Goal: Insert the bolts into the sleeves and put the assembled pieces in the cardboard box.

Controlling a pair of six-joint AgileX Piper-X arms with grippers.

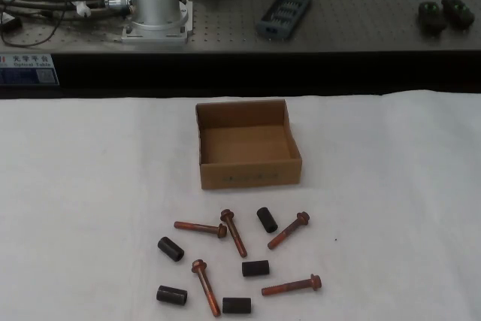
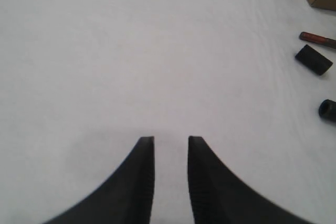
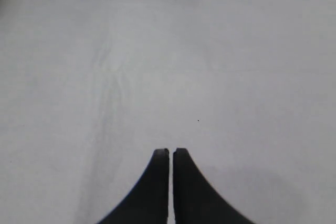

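A brown cardboard box (image 1: 249,174) sits upright on the white cloth (image 1: 90,186), open-topped and empty. Just in front of it five coppery bolts (image 1: 234,233) lie flat, pointing different ways. Five short black sleeves (image 1: 255,268) are scattered among them, each one separate.

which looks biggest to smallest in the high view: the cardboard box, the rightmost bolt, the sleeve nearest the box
1. cardboard box, by far the largest
2. rightmost bolt
3. sleeve nearest the box, clearly shorter than the bolt
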